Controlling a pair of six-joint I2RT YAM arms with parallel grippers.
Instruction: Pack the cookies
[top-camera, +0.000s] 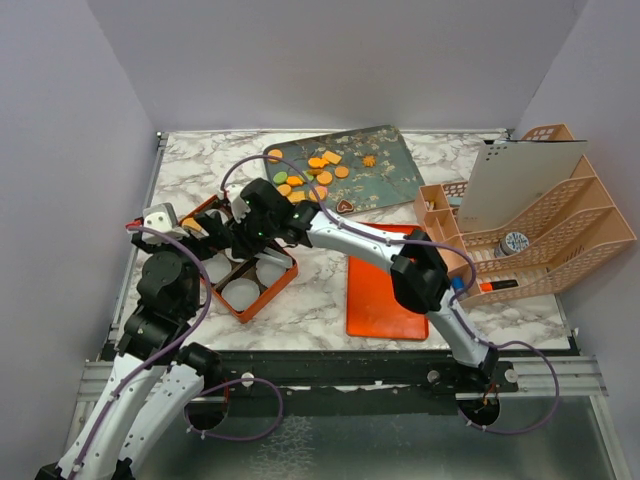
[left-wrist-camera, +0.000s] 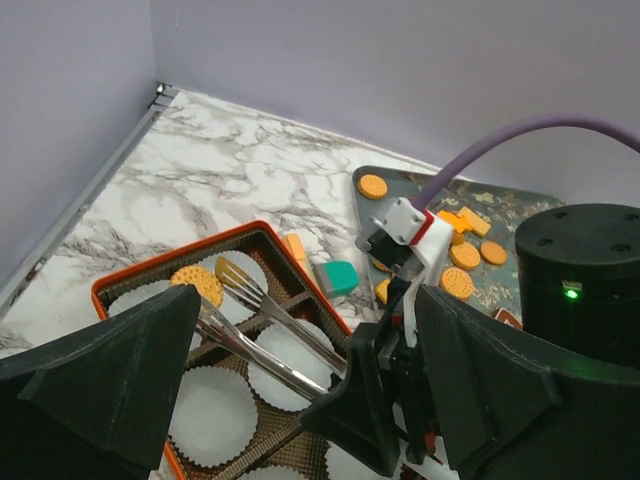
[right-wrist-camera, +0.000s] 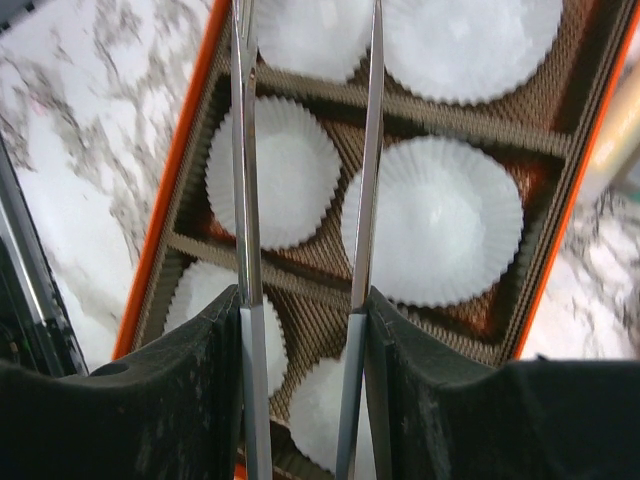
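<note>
Left arm (top-camera: 160, 300): is rising from its base and bending forward; left gripper (left-wrist-camera: 310, 310) is standing with jaws spread wide, holding nothing. Right arm (top-camera: 360, 240): is stretching diagonally leftward; right gripper (right-wrist-camera: 305, 300) is pinching metal tongs (right-wrist-camera: 243, 150) between half-closed jaws.

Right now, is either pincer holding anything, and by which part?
The right pincer clamps metal tongs across both arms, behind the tips; the left pincer is open, empty.

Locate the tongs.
Left wrist view: the tongs, in the right gripper, reach over the orange box on the table's left, tips near a round cookie.
</note>
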